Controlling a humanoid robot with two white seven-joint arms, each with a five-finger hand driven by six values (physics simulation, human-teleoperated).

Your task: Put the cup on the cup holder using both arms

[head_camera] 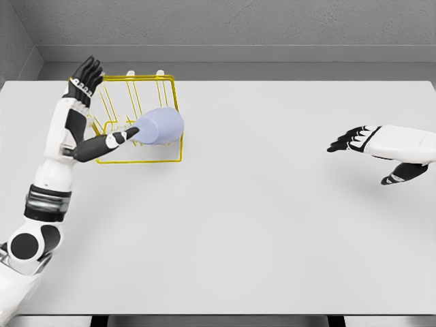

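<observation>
Grey walls behind; a broad pale counter (259, 225) fills the view. Landmark: the yellow wire cup holder (139, 119), far left near the back edge.

Cup (162, 126): pale blue, lying tilted inside the cup holder's frame, its rounded body against the front-right wires. Whether it sits over a peg or only rests on the wires, cannot tell.

Left robot hand (87, 76): raised at the cup holder's back-left corner, fingers spread and straight, holding nothing. Its thumb (122, 137) reaches toward the cup's near end; touching or just beside it, cannot tell.

Right robot hand (354, 139): well to the right of the cup holder, low over the counter, fingers extended and relaxed, empty.

Handling, judged: cup looks rigid, smooth, probably light and slippery; best taken around the wide body, not the narrow end. Wire frame likely light too and may slide if pushed.

Room: open counter right of and in front of the cup holder. Tight spots are the wires and the counter's back and left edges.
</observation>
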